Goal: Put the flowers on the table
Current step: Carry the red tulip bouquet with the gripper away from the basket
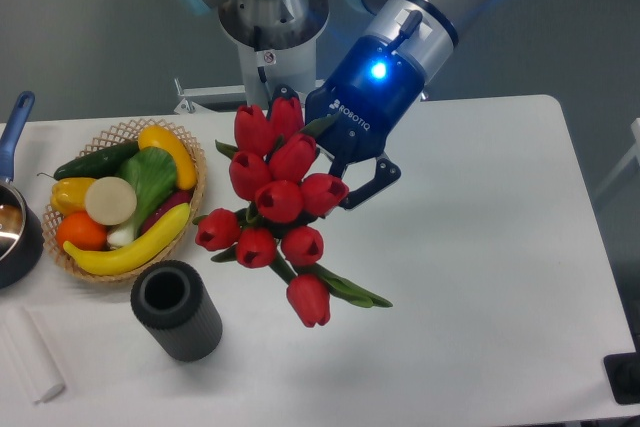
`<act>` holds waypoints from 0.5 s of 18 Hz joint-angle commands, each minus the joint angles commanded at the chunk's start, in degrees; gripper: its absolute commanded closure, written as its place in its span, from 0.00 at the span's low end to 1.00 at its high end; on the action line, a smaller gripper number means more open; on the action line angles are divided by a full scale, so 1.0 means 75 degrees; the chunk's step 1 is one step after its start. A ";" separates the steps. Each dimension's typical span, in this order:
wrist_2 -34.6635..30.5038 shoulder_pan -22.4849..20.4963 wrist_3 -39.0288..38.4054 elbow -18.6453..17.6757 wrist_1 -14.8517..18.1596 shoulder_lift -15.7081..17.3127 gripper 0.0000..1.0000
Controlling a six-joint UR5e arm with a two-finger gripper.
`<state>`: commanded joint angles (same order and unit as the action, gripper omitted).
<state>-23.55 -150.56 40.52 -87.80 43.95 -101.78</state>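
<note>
Gripper (345,169) shut on tulips (275,202), held tilted above white counter (480,247); fruit basket (190,162) & black cup (178,309) at left.

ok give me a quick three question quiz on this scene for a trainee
1. True or false: the bunch of red tulips with green stems lies flat on the white rectangular table.
2. What stands just in front of the woven wicker basket of fruit and vegetables? A) a black ribbed cylinder B) a glass jar C) a red mug
3. Fill in: the blue two-finger gripper is shut on the ____.

Key: 1 false, the gripper holds the bunch above the table. 2 A, the black ribbed cylinder. 3 tulips.
</note>
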 joint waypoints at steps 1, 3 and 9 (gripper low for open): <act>0.0000 -0.0023 0.0000 -0.0012 0.0000 0.0012 0.52; 0.0000 -0.0058 0.0035 -0.0047 0.0000 0.0024 0.52; 0.0000 -0.0094 0.0024 -0.0047 0.0000 0.0024 0.56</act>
<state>-23.55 -151.26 40.70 -88.15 43.95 -101.60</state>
